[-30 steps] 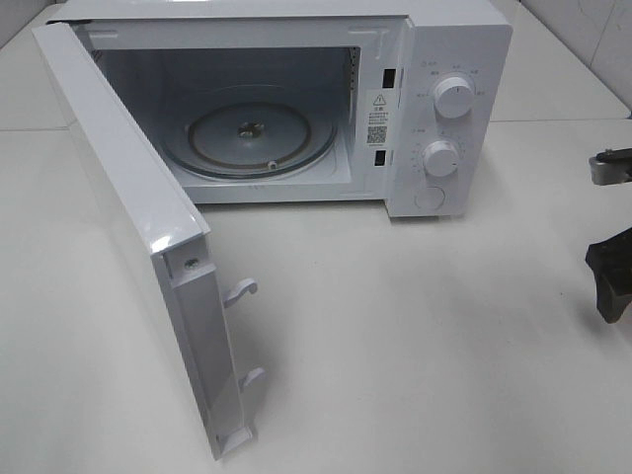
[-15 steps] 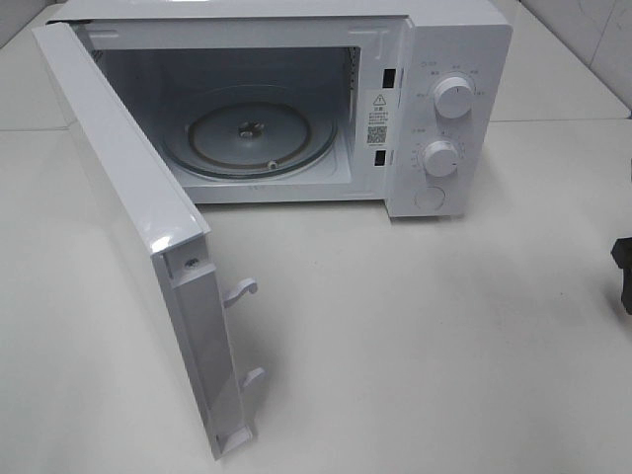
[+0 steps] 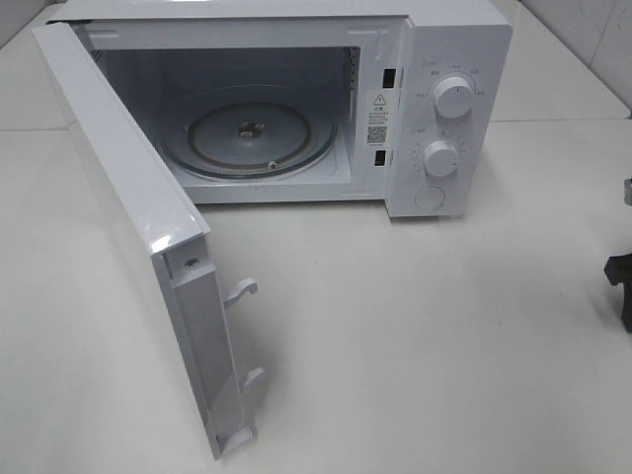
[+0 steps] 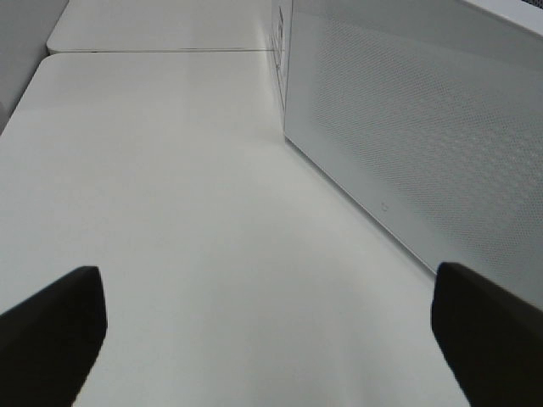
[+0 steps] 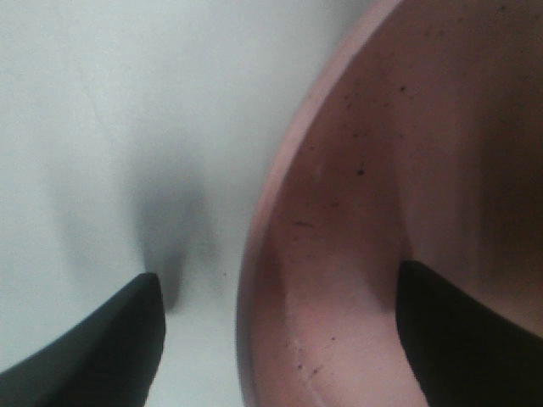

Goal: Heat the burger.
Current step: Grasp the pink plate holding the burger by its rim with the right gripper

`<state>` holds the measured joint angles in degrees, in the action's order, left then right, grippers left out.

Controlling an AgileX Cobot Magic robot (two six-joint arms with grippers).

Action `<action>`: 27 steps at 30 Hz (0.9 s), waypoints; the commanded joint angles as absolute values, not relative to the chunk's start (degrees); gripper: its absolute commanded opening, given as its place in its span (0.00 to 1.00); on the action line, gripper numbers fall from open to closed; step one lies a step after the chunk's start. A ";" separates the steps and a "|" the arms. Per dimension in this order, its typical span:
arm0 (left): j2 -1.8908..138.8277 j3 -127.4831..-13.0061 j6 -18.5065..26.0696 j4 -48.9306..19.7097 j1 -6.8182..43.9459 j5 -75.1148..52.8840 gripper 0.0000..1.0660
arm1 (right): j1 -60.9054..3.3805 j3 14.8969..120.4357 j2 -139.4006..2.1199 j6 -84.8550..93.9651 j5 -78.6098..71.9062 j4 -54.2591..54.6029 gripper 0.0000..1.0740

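At the far left the microwave's door (image 3: 128, 217) stands swung wide open, its two latch hooks pointing out over the white table (image 3: 415, 346). The left gripper (image 4: 270, 288) hangs high over the table just beside the door's perforated outer face (the high camera does not catch it), its dark fingers (image 4: 51, 331) spread wide with nothing between them. Inside the open cavity the glass turntable (image 3: 247, 133) lies bare. Right of it, the control panel carries an upper knob (image 3: 453, 98), a lower knob (image 3: 440, 158) and a round button (image 3: 430, 198) below them. At the right edge of the table the right gripper (image 5: 276, 284) is spread astride the rim of a pink plate (image 5: 407, 127): one finger is over the table outside the rim, the other over the plate's inner surface, neither pressed against it. The burger shows in no view, so I cannot tell where it lies.
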<state>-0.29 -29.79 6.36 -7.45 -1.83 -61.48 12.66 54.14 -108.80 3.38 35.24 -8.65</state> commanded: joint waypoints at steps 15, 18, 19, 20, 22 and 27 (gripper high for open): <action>-1.09 -29.68 6.19 -7.22 -1.83 -61.59 0.90 | 13.01 54.37 -109.55 6.02 38.45 -8.65 0.42; -1.09 -29.68 6.19 -7.22 -1.83 -61.59 0.90 | 13.01 54.37 -109.55 6.07 39.30 -8.65 0.04; -1.09 -29.68 6.19 -7.22 -1.83 -61.59 0.90 | 13.01 54.37 -109.55 6.02 39.48 -8.65 0.00; -1.09 -29.68 6.19 -7.22 -1.83 -61.59 0.90 | 13.01 54.37 -109.55 6.02 39.48 -8.65 0.00; -1.09 -29.68 6.19 -7.22 -1.83 -61.59 0.90 | 13.01 54.37 -109.55 6.07 39.71 -8.59 0.00; -1.09 -29.68 6.19 -7.22 -1.83 -61.59 0.90 | 12.95 54.37 -109.55 4.41 39.88 -8.65 0.00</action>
<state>-0.29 -29.79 6.36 -7.45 -1.83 -61.48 12.66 54.77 -108.69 5.73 38.90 -9.85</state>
